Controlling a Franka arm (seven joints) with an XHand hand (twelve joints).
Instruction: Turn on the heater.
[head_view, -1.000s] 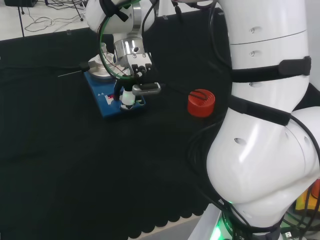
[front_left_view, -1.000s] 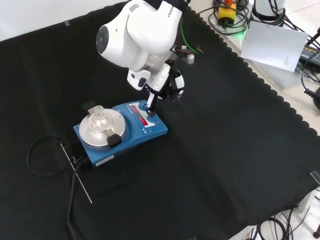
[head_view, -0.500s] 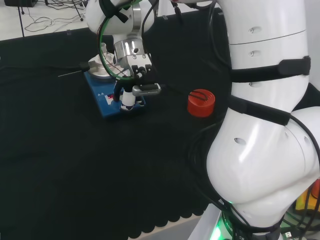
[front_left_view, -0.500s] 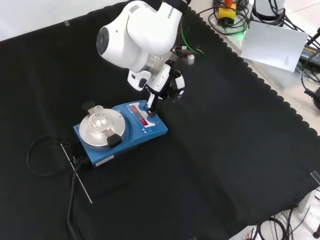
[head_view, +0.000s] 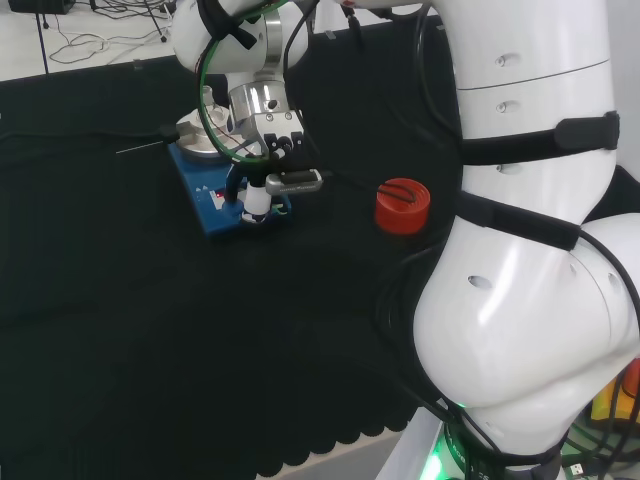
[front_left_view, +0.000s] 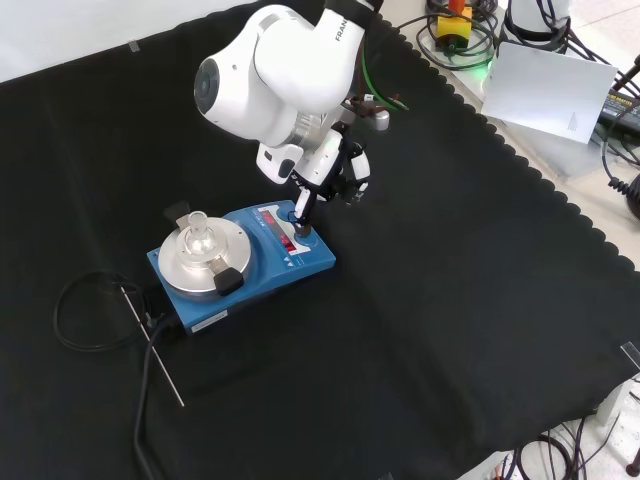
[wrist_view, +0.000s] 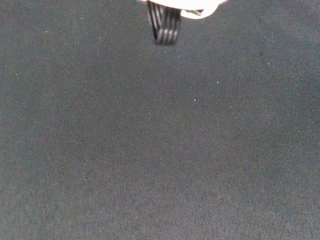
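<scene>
You are at the pressing step: the hand (front_left_view: 325, 165) hangs over the control end of the heater (front_left_view: 240, 262), with one finger (front_left_view: 301, 203) pointing straight down so its tip meets, or all but meets, the front panel beside the red display (front_left_view: 283, 229). The rest of the hand looks drawn in behind that finger and it grips nothing; I would call it a poking pose, not a grasp. Whether the tip truly bears on a button, you cannot tell from here.

The blue heater sits toward the counter's far-left corner in the head view, well inside the edges. On its round metal plate (front_left_view: 190, 262) stands a small glass flask (front_left_view: 197, 233). A red ribbed stand (head_view: 402, 204) lies apart from it, nearer the arm's base.

Next, you would likely want a short, straight push down and then a lift, watching the display for a change. Keep the finger upright so it does not slide off the panel or nudge the heater and its flask.
</scene>
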